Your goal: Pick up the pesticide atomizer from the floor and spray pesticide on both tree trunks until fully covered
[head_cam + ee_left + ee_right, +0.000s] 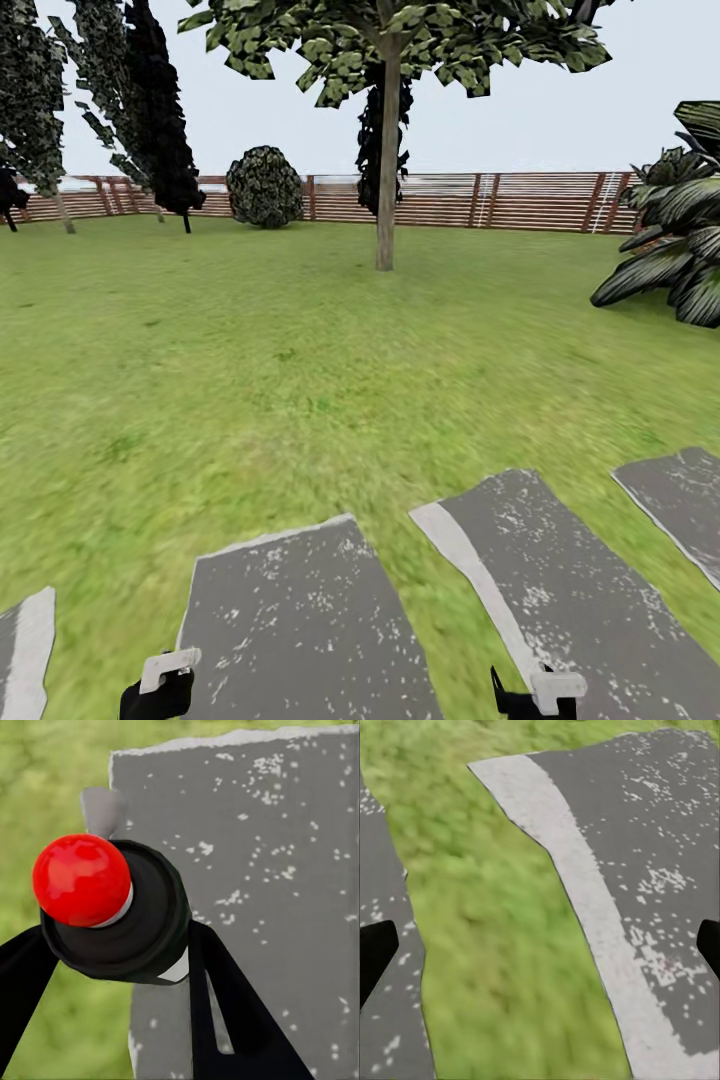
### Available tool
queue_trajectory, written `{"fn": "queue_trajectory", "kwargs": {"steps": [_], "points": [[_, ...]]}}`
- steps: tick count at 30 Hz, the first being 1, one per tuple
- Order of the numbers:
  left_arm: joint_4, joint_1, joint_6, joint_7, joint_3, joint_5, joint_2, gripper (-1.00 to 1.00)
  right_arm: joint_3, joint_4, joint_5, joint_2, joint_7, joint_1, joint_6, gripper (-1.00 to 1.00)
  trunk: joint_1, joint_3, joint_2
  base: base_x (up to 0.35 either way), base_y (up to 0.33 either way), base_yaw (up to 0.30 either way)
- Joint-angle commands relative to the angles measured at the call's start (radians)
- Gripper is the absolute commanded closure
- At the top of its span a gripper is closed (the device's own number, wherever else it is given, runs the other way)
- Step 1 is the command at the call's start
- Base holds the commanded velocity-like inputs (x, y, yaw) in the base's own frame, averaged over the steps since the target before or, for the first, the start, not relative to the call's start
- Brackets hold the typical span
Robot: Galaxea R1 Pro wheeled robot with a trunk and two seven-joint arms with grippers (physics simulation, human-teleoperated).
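- Left gripper (112,952) clamped around the atomizer (112,915), black fingers (225,1012) pressing both flanks, red nozzle (81,879) facing the wrist camera.
- In the head view, left gripper (157,690) low at the frame's bottom edge, atomizer not distinctly visible.
- Right gripper (540,945) spread wide and holding nothing, only its two dark tips at the frame edges; in the head view, right gripper (535,695) low at the bottom edge.
- Directly below both arms: grey stones (300,620) set in grass (250,400), flat, no hindrance to rolling.
- Judged step: carrying the bottle toward the tree. Best done by keeping the grip firm, driving straight across the lawn, stopping close to the trunk, then raising the arm and turning the nozzle onto the bark before squeezing.
- Open lawn between here and the trunk (386,170); nothing standing in the path.
- Broad-leaved plant (675,250) off to the right, well clear of a straight line.
- Farther back: round shrub (264,186), dark conifers (160,110) at left, slatted fence (500,200) behind.
- Second tree of the task not identified with any certainty from here.
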Motion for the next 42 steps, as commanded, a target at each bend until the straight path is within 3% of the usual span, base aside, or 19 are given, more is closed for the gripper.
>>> {"fn": "queue_trajectory", "kwargs": {"steps": [1, 42], "points": [[0.001, -0.001, -0.003, -0.006, 0.006, 0.001, 0.000, 1.00, 0.000, 0.001, 0.000, 0.000, -0.001, -0.001, -0.003, -1.00, 0.000, -0.001, 0.000, 0.339, 0.000, 0.000], [0.001, -0.001, -0.003, -0.006, 0.006, 0.000, 0.000, 1.00, 0.000, 0.002, 0.001, 0.000, -0.001, -0.001, -0.003, -1.00, 0.000, -0.001, 0.000, 0.339, 0.000, 0.000]]}}
